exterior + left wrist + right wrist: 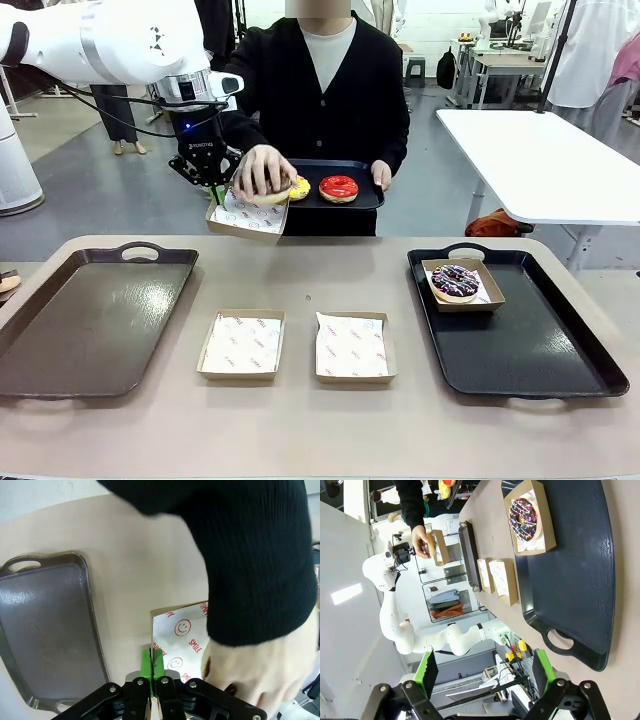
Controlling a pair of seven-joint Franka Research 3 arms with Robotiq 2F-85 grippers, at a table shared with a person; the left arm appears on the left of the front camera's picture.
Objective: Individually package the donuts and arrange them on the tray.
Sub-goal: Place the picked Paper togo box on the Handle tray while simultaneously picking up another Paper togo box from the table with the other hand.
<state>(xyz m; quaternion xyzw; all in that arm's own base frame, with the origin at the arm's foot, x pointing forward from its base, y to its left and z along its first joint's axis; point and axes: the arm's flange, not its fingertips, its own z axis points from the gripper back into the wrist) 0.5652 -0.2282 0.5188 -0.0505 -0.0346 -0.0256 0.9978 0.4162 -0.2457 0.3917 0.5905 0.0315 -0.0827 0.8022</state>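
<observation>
The left tool [213, 188] was clenched on a paper-lined box [245, 218] raised beyond the counter [300, 430]. A person's hand [264, 170] covered a donut [262, 198] in it. The right tool [485, 672] stood released. The dark sprinkled donut [455, 281] sat boxed on the right tray [540, 360]. The red donut [338, 187] and yellow donut [299, 187] lay on the person's tray [368, 196].

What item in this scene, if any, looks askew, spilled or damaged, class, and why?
Nothing is spilled or damaged. One small oddity: the paper liner in the right-hand empty box lies skewed, its far-left corner riding over the rim. The box pinched in the robot's left hand hangs in mid-air while a person's hand reaches into it.
</observation>
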